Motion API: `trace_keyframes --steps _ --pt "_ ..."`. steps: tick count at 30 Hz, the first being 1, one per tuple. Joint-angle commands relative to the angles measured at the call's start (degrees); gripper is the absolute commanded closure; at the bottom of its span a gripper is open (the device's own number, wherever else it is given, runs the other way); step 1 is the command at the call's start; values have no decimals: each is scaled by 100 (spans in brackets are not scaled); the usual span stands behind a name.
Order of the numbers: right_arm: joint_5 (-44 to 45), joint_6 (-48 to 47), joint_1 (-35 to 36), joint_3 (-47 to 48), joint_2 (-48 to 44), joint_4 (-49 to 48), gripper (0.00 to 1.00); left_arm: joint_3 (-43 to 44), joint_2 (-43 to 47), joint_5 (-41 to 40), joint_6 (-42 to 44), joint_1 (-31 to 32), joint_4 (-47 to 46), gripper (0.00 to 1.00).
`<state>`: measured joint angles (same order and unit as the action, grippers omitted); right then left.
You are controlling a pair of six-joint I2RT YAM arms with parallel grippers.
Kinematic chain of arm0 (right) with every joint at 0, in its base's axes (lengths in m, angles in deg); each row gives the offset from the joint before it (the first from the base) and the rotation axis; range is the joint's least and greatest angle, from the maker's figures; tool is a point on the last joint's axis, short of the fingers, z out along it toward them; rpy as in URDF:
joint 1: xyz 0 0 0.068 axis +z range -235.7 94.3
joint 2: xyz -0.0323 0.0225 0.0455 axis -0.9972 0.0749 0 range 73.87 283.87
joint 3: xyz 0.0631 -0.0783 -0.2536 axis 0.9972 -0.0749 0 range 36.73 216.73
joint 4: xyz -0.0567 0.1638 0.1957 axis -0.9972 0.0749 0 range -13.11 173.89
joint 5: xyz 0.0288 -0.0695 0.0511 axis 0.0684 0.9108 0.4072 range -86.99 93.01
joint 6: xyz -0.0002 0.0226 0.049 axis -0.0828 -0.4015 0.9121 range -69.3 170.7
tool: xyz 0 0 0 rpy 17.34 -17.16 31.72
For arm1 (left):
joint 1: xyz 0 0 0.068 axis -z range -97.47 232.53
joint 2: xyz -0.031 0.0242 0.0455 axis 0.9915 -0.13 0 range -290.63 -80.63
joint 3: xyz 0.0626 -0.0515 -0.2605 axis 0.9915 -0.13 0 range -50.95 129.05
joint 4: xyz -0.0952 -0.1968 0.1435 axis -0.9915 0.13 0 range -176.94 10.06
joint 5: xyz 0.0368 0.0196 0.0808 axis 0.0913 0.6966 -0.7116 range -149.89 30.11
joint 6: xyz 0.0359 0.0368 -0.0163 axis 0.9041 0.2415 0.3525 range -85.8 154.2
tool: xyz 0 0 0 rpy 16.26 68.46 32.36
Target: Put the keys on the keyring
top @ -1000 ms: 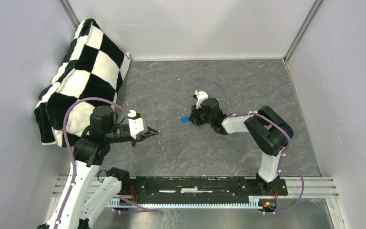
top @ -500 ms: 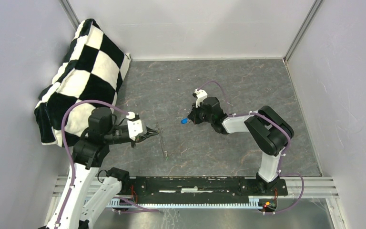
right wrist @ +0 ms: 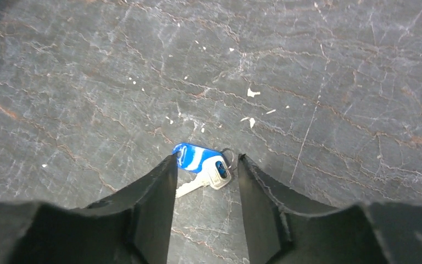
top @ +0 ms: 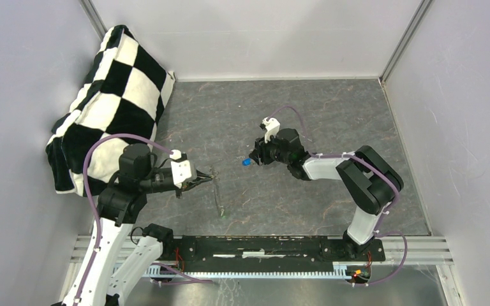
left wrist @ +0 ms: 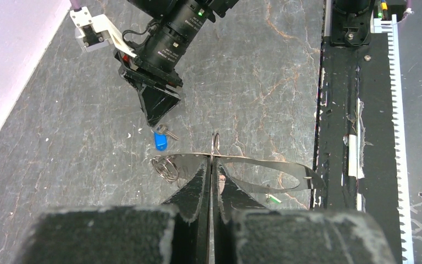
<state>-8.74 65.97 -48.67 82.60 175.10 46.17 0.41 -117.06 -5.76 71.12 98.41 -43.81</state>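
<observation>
Shifted since a second ago: right arm's elbow swung outward; blue key [right wrist: 198, 157] now slightly turned.
Right gripper [right wrist: 207, 159]: jaws parted, just above and short of the blue key, which lies flat on the grey table [left wrist: 60, 137].
Left gripper [left wrist: 211, 164]: pinched shut on keyring [left wrist: 167, 165].
Green key [left wrist: 273, 199]: beside the loop's near end; attachment unclear.

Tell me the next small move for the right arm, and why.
Probably lower the open right fingers around the blue key. It lies flat on the table, just beyond and below those open fingers and not yet gripped, while the left fingers are shut on the keyring.
</observation>
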Motion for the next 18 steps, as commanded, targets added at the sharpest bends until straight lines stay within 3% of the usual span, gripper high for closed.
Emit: trace_keyframes --steps 1,5,18 --pt "-71 -236 -48 360 315 107 46 38 48 150 -302 3 -259 98" --pt "-275 -435 -113 609 642 206 45 33 28 143 -314 3 -293 98" --pt "-700 -164 -261 520 818 115 61 47 -25 125 -327 1 -411 98"
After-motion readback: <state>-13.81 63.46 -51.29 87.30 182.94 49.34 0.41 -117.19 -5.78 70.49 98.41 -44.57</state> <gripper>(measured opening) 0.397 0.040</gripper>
